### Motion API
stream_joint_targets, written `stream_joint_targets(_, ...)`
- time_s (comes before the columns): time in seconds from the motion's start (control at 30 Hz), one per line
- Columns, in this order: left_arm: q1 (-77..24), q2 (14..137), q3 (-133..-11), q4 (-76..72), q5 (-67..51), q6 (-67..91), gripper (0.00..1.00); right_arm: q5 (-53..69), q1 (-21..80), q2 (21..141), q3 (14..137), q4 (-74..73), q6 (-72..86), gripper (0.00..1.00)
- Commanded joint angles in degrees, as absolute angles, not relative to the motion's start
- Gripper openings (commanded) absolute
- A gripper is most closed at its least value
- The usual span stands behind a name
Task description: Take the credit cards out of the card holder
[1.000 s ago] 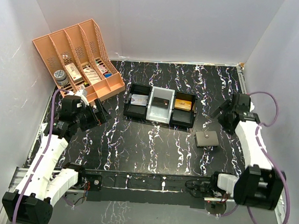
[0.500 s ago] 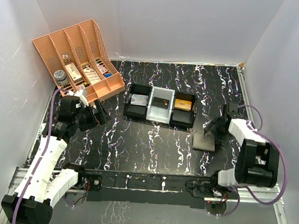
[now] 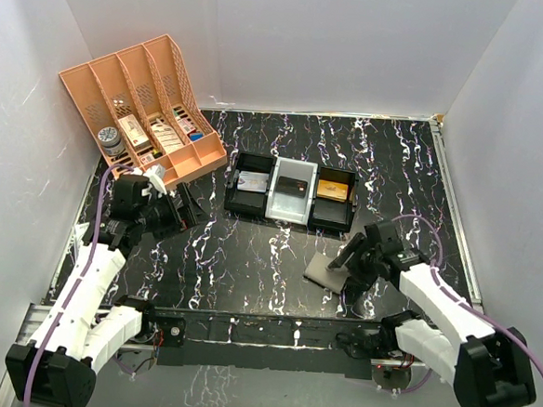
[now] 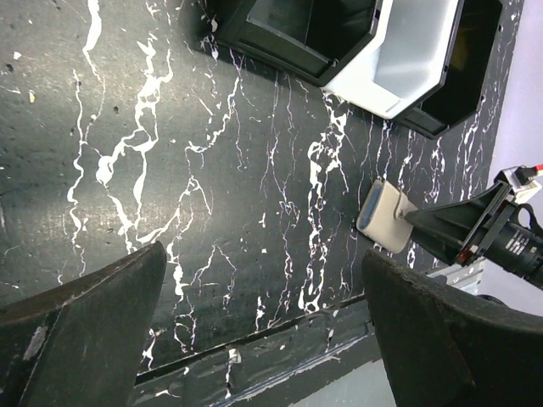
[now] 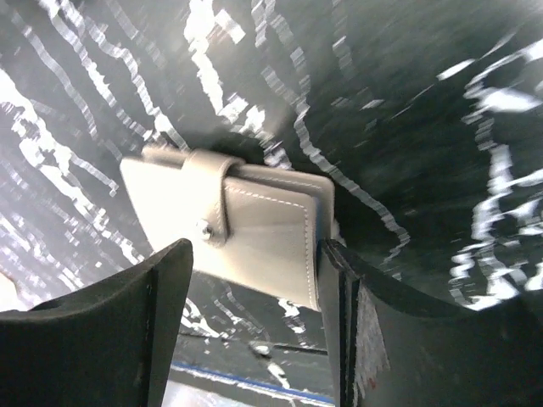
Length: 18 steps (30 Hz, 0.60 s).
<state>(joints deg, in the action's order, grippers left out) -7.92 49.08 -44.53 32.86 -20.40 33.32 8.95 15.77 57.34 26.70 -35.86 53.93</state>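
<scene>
The card holder is by the near edge of the tabletop, right of centre, just in front of the black three-compartment tray. The right gripper is part open and pushing it along. In the wrist view the marble is a blur but the wallet is crisp, sitting right between the fingers. From above it looks tipped, with one edge low. The left gripper hangs over the left side of the table, jaws spread wide with nothing in them.

The snap tab is done up and no credit cards show, just a sliver of grey-blue lining at the open edge.

Handling-wise, I'd guess it's light, thin and a bit floppy. It's smooth stitched leather-type stuff, so it could twist or slide in a two-finger pinch. I'd hold the body near the fold, clear of the tab and the open edge, so the other arm can pop the snap. The cards are probably stiff and slick and snug in their slots, with only an exposed edge to grab.

The top is black with white veining and looks smooth and hard, so anything flat will lie flush on it. There are white walls on three sides and a big orange lattice organiser in the far left corner. The working room is the stretch between the arms along the near edge.
</scene>
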Motion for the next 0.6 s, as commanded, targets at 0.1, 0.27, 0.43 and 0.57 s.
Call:
stream_joint_targets(0.1,-7.47,49.04,-41.99,30.04,-26.36,35.76,0.98,16.79,30.5,57.68,25.81,-19.65,58.73,0.59)
stream_joint_targets(0.27,-7.43,49.84,-42.63,30.42,-27.42,34.95,0.98,12.31,44.97,69.64,38.2,-23.35,50.46,0.61)
stream_joint_targets(0.43,-7.55,50.15,-43.86,32.84,-26.54,33.16,0.98,1.65,50.63,73.31,49.93,-32.47,45.17,0.63)
stream_joint_targets(0.57,-7.56,48.88,-42.67,33.0,-25.38,33.16,0.99,-11.17,49.9,74.58,53.82,-36.74,42.9,0.66)
